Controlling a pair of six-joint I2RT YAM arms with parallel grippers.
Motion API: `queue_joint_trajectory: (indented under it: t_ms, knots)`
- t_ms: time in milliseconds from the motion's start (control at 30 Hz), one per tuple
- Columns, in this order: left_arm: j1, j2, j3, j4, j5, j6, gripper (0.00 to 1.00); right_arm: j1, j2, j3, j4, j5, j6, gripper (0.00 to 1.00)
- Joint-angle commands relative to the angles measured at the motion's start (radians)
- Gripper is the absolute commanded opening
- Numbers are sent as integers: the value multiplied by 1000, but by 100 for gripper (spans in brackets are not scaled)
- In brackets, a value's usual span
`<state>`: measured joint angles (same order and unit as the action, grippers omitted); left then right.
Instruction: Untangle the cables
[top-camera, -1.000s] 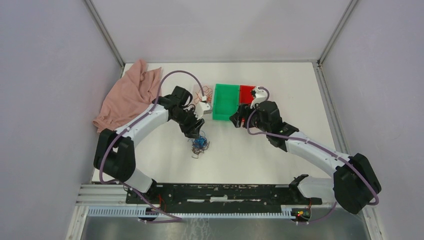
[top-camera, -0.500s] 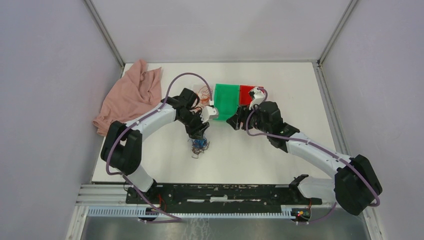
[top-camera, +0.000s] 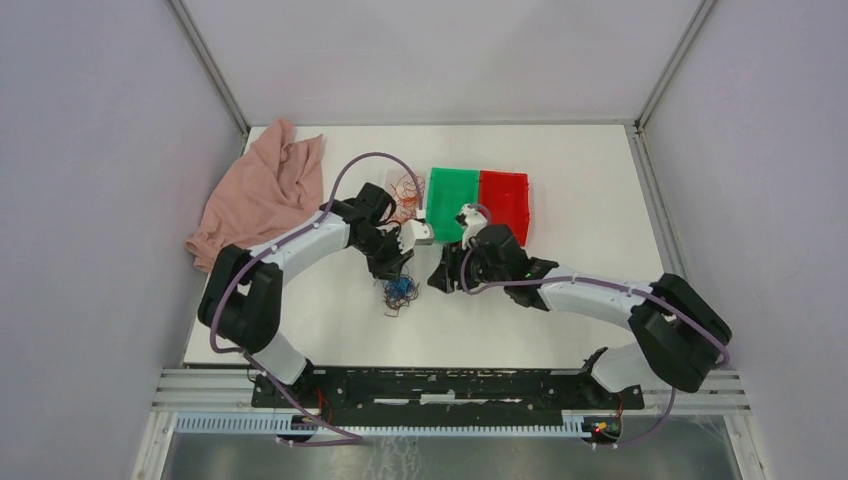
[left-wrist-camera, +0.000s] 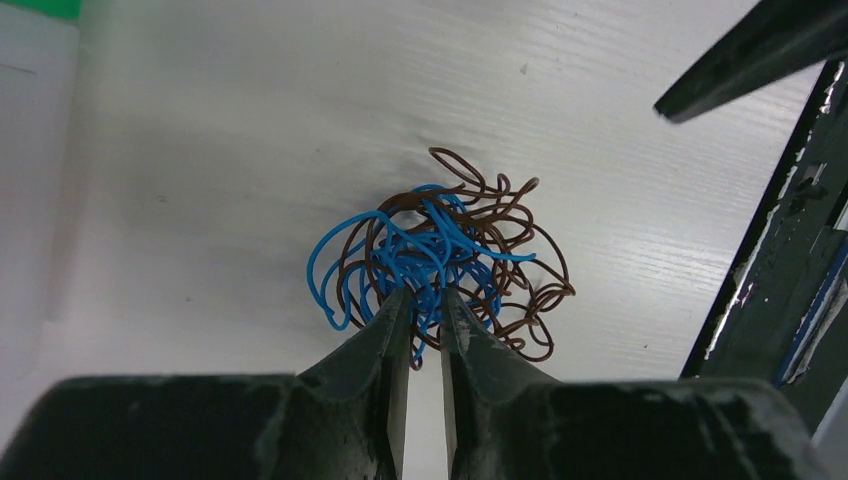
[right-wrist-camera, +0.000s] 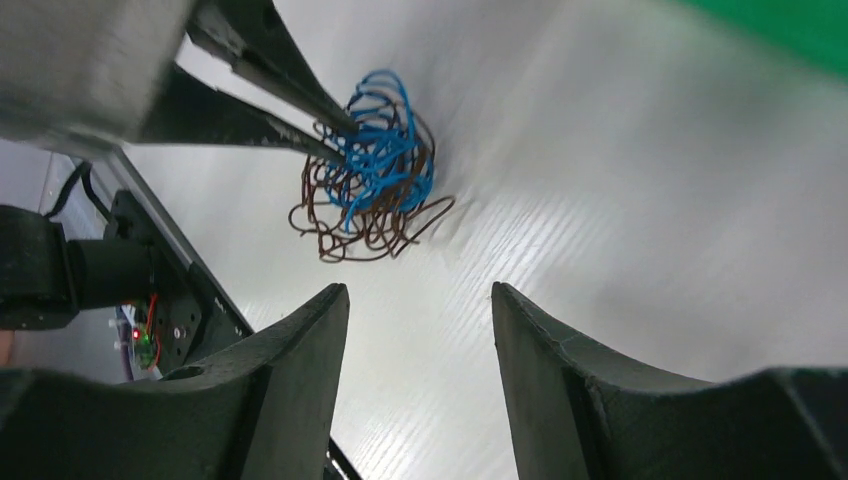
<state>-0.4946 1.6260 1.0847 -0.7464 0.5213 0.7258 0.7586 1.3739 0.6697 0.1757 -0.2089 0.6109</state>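
Note:
A tangle of blue and dark brown cables (top-camera: 400, 293) lies on the white table. In the left wrist view (left-wrist-camera: 440, 240) its blue strands run between my finger tips. My left gripper (left-wrist-camera: 425, 295) stands at the tangle's far edge, jaws almost together on a few strands; it also shows in the top view (top-camera: 397, 268). My right gripper (right-wrist-camera: 420, 290) is open and empty, just right of the tangle (right-wrist-camera: 375, 180) and above the table (top-camera: 438, 280). A separate bunch of orange-red cables (top-camera: 404, 187) lies by the green tray.
A green tray (top-camera: 452, 190) and a red tray (top-camera: 503, 195) sit side by side at the back centre. A pink cloth (top-camera: 260, 190) lies at the back left. The black rail (top-camera: 430, 385) runs along the near edge.
My right arm has swung from the trays left and forward to beside the tangle. My left gripper has come down onto the tangle.

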Motion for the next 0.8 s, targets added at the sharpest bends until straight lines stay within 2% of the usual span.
queue_joint_trajectory:
  t_ms: [0,233,367,433,467,500,600,767]
  knots:
    - [17,-65,-41,46,-21,26,21,74,98,48,126,23,66,60]
    - [36,-89,-70,75,-15,12,19,122,238,93,217,50,110,57]
    - [43,-108,-81,90,-18,7,18,132,319,112,280,66,131,51]
    - [47,-119,-91,94,-20,11,18,133,355,123,305,62,140,43]
    - [48,-122,-93,94,-25,15,18,133,367,126,319,62,140,37]
    - [47,-126,-95,94,-33,19,18,133,372,128,322,66,139,26]
    - [50,-138,-103,102,-55,24,11,133,333,125,275,96,112,9]
    - [51,-158,-151,147,-84,39,7,132,149,107,118,154,39,1]
